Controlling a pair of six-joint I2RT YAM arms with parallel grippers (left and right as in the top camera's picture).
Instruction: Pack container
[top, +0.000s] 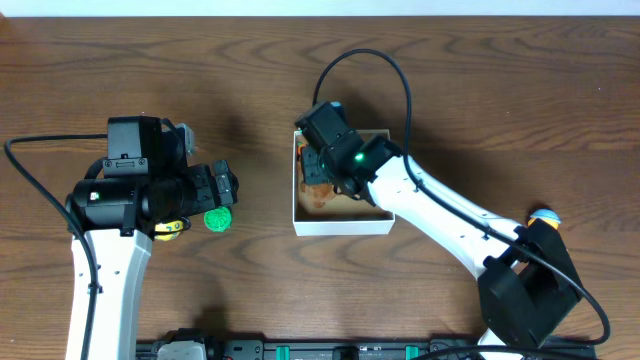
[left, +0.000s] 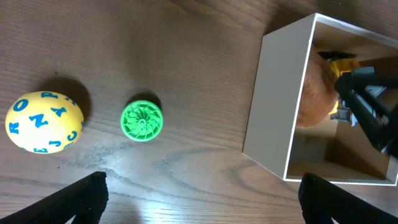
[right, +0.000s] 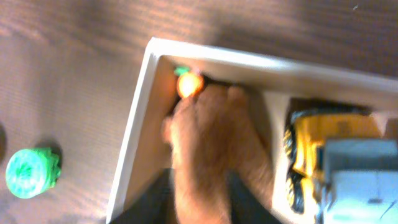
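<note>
The container (top: 340, 227) is a white-walled box at the table's middle; it also shows in the left wrist view (left: 273, 99) and the right wrist view (right: 134, 137). My right gripper (right: 202, 202) is over it, closing but empty, above a brown furry toy (right: 211, 137), seen also overhead (top: 318, 195). A yellow toy truck (right: 311, 155) lies in the box beside it, and a small orange piece (right: 188, 84) sits in the corner. My left gripper (left: 202, 199) is open and empty above the table, left of the box. A green round toy (left: 142, 119) and a yellow lettered ball (left: 43, 121) lie ahead of it.
A small blue and yellow toy (top: 543, 217) lies at the far right by the right arm's base. The green toy (top: 217, 218) and the yellow ball (top: 170, 228) sit just under the left arm. Bare wood lies between the green toy and the box.
</note>
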